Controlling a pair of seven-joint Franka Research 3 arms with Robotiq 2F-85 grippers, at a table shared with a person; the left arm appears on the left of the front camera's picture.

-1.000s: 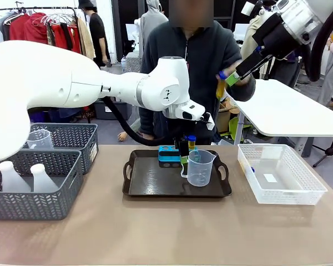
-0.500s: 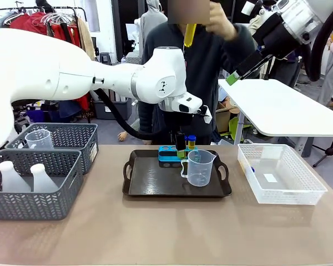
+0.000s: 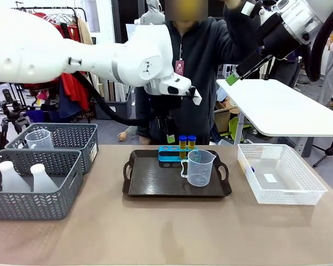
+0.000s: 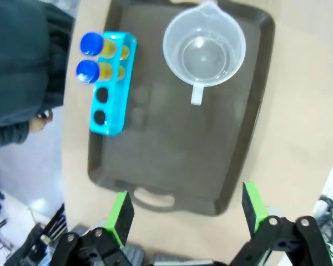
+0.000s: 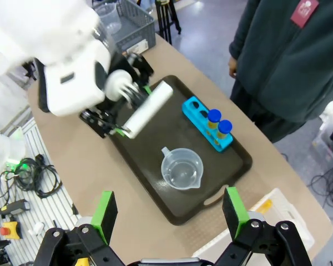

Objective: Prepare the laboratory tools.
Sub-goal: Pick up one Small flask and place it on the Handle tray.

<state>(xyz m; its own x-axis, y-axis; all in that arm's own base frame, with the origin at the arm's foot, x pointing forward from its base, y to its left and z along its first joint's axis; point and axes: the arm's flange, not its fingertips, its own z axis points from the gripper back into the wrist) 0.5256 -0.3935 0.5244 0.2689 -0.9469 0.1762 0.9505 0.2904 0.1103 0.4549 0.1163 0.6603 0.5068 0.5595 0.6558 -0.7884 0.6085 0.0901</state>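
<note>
Open room first: the tan tabletop (image 3: pixel 166 233) is bare along the whole near side of the black rectangular tray with loop handles (image 3: pixel 150 185), and the tray's own near left part is bare too. Left of the tray, across a gap, I see two grey mesh baskets (image 3: pixel 36 194). The nearer holds two white translucent conical flasks (image 3: pixel 11 177), the farther a second clear beaker (image 3: pixel 39 138). Just right of the tray sits a white lattice basket (image 3: pixel 283 188). Beyond the tray's far edge a person (image 3: pixel 202 61) in a dark top stands close to the table, and a white side table (image 3: pixel 283 108) lies farther right. On the tray's right half a clear plastic measuring beaker (image 3: pixel 200 168) stands upright, handle toward the tray's left, and it looks empty. Just behind it at the far edge is the small blue four-hole rack (image 3: pixel 167 153). Two slim yellow blue-capped test tubes (image 3: pixel 187 143) stand upright in the two holes nearest the beaker, and the other two holes are empty. My left gripper (image 4: pixel 187 208) hangs above the tray's far edge on the rack's side, fingers wide apart with nothing between. My right gripper (image 5: pixel 169 211) is high above and right of the tray, fingers likewise spread, holding nothing.
</note>
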